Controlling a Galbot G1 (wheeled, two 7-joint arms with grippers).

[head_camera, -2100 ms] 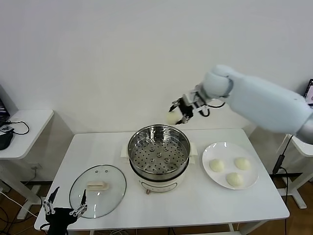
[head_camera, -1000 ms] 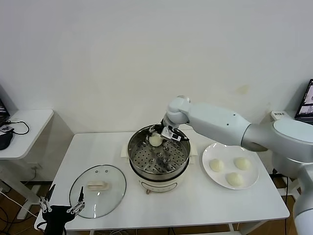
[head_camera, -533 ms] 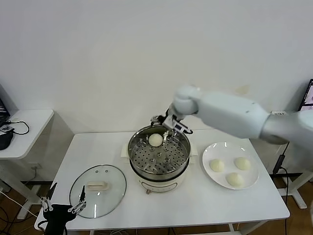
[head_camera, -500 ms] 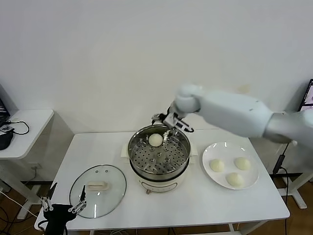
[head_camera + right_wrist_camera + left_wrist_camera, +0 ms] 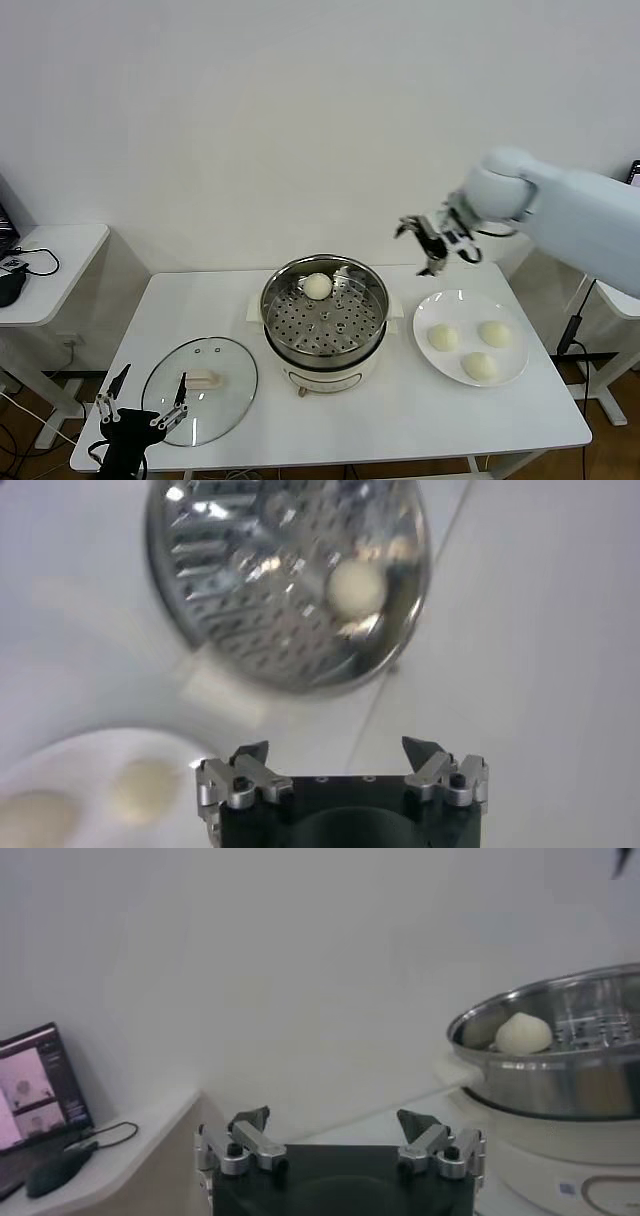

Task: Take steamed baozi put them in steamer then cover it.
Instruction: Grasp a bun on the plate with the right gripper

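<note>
The steel steamer stands mid-table on its cream base. One baozi lies on the perforated tray at the far side; it also shows in the left wrist view and the right wrist view. Three baozi lie on the white plate to the right. The glass cover with its cream handle lies flat at the front left. My right gripper is open and empty, in the air above the gap between steamer and plate. My left gripper is open, parked by the table's front left edge.
A small side table with a black device stands to the left. A laptop screen shows in the left wrist view. A white wall runs behind the table. Another stand sits at the far right.
My right gripper let the baozi go on the steamer tray, then rose and swung right, away from the steamer toward the plate. My left arm shifted only slightly.
</note>
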